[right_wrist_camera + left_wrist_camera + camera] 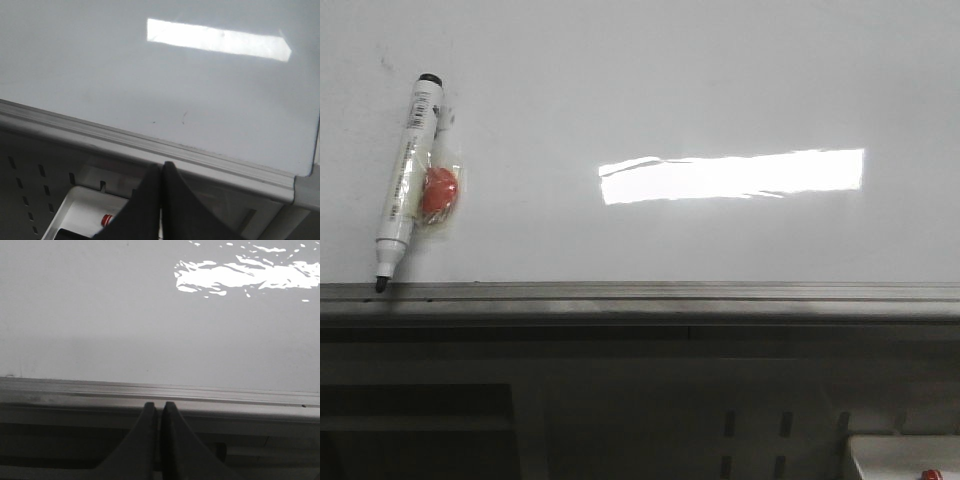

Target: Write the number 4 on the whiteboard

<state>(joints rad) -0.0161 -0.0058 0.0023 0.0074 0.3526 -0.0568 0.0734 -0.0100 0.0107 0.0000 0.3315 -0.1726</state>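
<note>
The whiteboard (670,90) fills the front view, glossy white with a bright rectangular reflection and a grey bottom rail (640,295). No number 4 shows on it; I see only faint grey marks. A white marker (407,170) with a black tip hangs tilted at the board's left, tip down on the rail, beside a red magnet in clear wrap (440,192). My left gripper (160,407) is shut and empty below the rail. My right gripper (161,167) is shut and empty below the rail near the board's right corner. Neither gripper shows in the front view.
Below the rail stands a grey structure with slotted panels (750,430). A white tray (90,215) with a red-capped object (106,219) sits under the right gripper; its corner shows at the front view's lower right (905,460).
</note>
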